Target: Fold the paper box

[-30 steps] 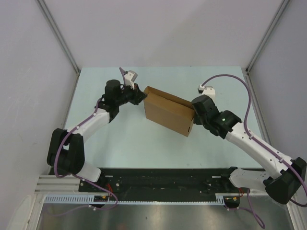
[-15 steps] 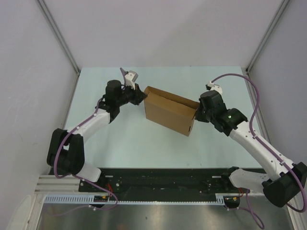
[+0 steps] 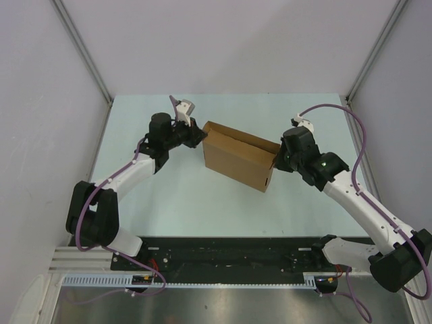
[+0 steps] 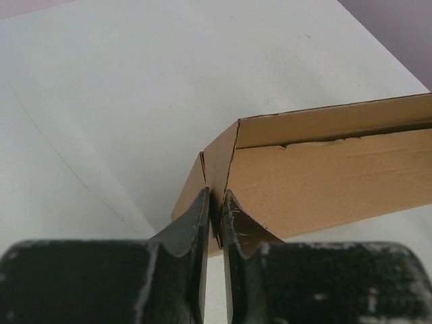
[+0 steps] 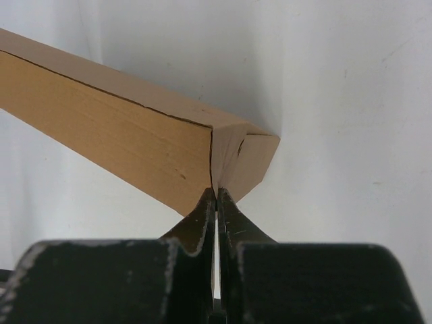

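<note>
The paper box [image 3: 236, 160] is plain brown cardboard, a partly formed rectangular box held between my two arms at the table's middle. My left gripper [image 3: 201, 138] is shut on the flap at the box's left end; in the left wrist view its jaws [image 4: 216, 202] pinch that thin flap beside the long brown panel [image 4: 324, 175]. My right gripper [image 3: 277, 159] is at the box's right end; in the right wrist view its jaws [image 5: 216, 196] are closed on the corner edge of the box [image 5: 115, 121], with only a hairline gap between them.
The pale green table [image 3: 196, 196] is walled by grey panels left, right and behind. A black rail [image 3: 229, 256] with the arm bases runs along the near edge. A purple cable [image 3: 337, 111] loops above the right wrist.
My right gripper has turned a little but barely moved from its place, and the box's right end corner has hardly moved. My left gripper and the box's left end stayed still.
</note>
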{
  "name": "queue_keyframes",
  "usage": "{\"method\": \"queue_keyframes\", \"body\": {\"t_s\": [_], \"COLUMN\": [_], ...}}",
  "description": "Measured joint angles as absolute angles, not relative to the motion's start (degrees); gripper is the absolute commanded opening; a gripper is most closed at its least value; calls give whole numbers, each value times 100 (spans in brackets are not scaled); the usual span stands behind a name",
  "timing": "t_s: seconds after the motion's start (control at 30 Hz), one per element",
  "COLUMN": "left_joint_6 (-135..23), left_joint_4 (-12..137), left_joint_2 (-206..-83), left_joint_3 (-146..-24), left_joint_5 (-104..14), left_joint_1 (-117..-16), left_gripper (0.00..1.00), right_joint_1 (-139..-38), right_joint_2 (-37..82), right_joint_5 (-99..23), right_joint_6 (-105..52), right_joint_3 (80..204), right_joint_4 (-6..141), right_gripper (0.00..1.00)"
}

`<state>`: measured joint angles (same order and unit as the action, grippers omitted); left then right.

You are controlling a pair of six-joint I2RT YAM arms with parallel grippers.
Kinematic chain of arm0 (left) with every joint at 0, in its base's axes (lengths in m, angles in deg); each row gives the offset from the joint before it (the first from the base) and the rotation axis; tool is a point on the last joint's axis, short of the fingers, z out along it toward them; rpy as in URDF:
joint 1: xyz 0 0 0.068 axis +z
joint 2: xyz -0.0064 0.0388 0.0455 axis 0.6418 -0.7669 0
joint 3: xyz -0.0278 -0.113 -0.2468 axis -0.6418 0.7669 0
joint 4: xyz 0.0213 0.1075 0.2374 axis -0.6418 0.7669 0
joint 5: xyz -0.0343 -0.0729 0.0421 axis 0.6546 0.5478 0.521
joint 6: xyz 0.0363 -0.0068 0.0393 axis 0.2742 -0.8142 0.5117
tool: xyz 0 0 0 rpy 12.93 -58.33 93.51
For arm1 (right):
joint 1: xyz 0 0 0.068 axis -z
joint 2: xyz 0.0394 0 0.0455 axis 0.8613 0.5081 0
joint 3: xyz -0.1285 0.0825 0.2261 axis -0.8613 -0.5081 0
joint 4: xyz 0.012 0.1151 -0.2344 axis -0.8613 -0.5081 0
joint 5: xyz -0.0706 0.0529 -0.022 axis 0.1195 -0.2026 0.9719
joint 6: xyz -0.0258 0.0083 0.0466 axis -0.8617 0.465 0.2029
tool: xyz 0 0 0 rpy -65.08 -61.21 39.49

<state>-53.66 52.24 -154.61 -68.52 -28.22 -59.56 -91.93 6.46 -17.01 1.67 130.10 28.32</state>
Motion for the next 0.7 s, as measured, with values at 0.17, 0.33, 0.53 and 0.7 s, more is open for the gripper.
{"method": "queue_keyframes", "body": {"t_s": [0.17,0.33,0.53,0.7], "left_joint_6": [-5331,-5313,-5276,-5276], "left_joint_4": [5224,5222,5222,5220], "left_joint_2": [-15458,-15458,-15458,-15458], "left_joint_3": [-6852,-6852,-6852,-6852], "left_joint_5": [-2889,-2911,-2931,-2940], "left_joint_1": [-5976,-5989,-6004,-6007], "left_gripper": [14,14,14,14], "right_joint_1": [-9110,-9045,-9045,-9233], "right_joint_2": [646,646,655,694], "right_joint_5": [-1827,-1946,-1941,-1723], "right_joint_6": [239,300,302,296], "right_joint_3": [13010,13010,13010,13010], "right_joint_4": [2908,2939,2937,2904], "right_gripper": [0,0,0,0]}}
